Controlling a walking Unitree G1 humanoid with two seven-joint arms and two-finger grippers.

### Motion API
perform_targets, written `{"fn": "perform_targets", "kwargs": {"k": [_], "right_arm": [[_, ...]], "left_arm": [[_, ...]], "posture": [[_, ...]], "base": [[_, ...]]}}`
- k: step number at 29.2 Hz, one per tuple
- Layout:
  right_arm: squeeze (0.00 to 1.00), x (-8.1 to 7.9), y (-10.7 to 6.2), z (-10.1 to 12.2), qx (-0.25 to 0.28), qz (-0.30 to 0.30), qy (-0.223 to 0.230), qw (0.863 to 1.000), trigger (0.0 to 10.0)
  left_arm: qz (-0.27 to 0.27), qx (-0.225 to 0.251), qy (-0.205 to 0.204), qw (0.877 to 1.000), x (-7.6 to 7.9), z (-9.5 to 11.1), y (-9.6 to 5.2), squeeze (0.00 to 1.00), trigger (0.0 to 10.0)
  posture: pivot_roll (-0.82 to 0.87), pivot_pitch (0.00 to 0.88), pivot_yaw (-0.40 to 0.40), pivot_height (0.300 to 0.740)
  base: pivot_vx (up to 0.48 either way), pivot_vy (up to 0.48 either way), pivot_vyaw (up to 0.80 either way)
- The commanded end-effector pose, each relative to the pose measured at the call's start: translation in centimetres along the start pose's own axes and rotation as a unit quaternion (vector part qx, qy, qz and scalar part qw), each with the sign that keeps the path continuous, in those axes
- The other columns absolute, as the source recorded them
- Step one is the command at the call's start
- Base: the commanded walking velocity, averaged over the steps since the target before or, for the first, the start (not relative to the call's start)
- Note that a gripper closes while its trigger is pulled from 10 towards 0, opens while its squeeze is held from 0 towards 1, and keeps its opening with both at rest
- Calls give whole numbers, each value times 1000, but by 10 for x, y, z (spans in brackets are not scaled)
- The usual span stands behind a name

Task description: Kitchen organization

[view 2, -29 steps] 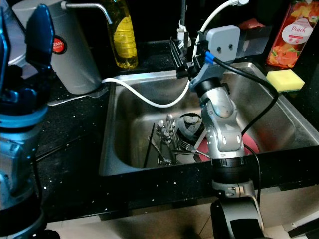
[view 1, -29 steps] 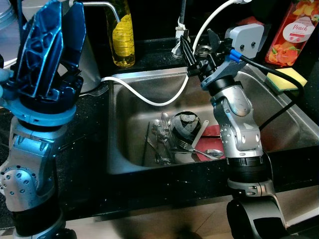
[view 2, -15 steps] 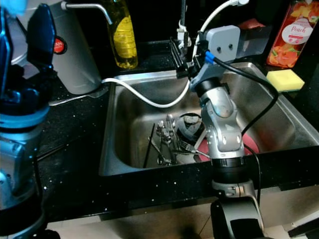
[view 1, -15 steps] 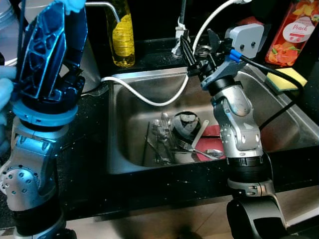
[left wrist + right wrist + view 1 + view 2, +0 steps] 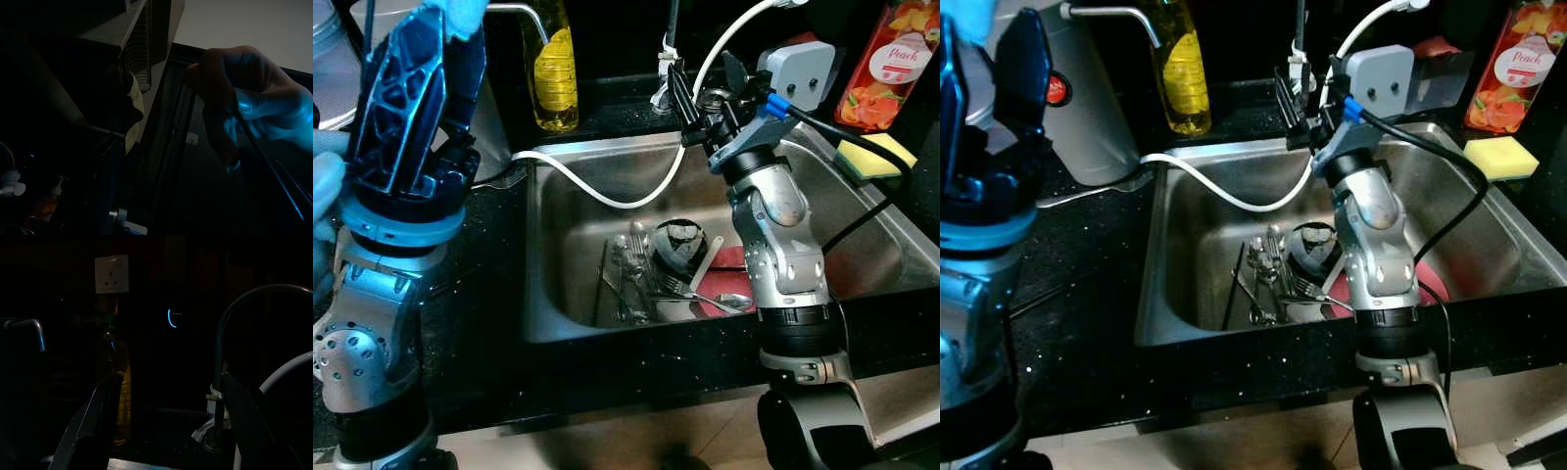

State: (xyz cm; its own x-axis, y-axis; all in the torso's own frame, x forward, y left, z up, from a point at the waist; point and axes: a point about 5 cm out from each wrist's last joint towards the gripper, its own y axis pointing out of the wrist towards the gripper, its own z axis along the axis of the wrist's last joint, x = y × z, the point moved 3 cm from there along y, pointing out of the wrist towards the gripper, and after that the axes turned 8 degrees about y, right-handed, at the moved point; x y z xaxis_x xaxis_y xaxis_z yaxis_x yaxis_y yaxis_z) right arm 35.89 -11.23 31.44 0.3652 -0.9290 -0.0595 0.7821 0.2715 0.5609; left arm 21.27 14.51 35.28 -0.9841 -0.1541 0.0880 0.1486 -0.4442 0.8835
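My right hand (image 5: 705, 103) open over sink (image 5: 558, 284) rim at 12 o'clock; cutlery (image 5: 631, 269) lies below in basin. Left hand (image 5: 406, 98) raised, grip unclear. Risk: snagging white hose (image 5: 607, 191).

Cutlery (image 5: 631, 266) in sink (image 5: 563, 284); bottle (image 5: 554, 69) behind sink; sponge (image 5: 875, 159) on right rim

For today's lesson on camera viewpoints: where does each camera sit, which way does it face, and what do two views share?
Left and right eye views: on the head, looking down at the steel sink; both silver arms show.
Left wrist view: faces up toward a ceiling; a person's hand shows.
Right wrist view: along the open right gripper toward the curved metal tap.
Shared: the yellow liquid bottle shows in the eye and right wrist views.
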Motion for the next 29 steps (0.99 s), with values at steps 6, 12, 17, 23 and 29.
{"fn": "perform_targets", "kwargs": {"k": [6,12,17,23,29], "right_arm": [[0,-1,2,2,7,-1,3,1000,10000],[0,-1,1,4,9,-4,2,1000,10000],[0,0,1,4,9,-6,2,1000,10000],[0,0,1,4,10,-5,2,1000,10000],[0,0,2,4,11,-3,2,1000,10000]], "left_arm": [[-10,-5,10,1000,5,6,3,0,10000],[-11,-6,10,1000,6,8,3,0,10000],[-12,-8,10,1000,7,8,4,0,10000],[-12,-9,10,1000,8,8,4,0,10000],[-10,-10,12,1000,8,8,4,0,10000]], "posture": [[-32,10,72,740],[-32,16,78,740],[-29,19,78,740],[-25,17,73,740],[-27,14,69,740]], "base": [[0,0,0],[0,0,0],[0,0,0],[0,0,0],[0,0,0]]}}
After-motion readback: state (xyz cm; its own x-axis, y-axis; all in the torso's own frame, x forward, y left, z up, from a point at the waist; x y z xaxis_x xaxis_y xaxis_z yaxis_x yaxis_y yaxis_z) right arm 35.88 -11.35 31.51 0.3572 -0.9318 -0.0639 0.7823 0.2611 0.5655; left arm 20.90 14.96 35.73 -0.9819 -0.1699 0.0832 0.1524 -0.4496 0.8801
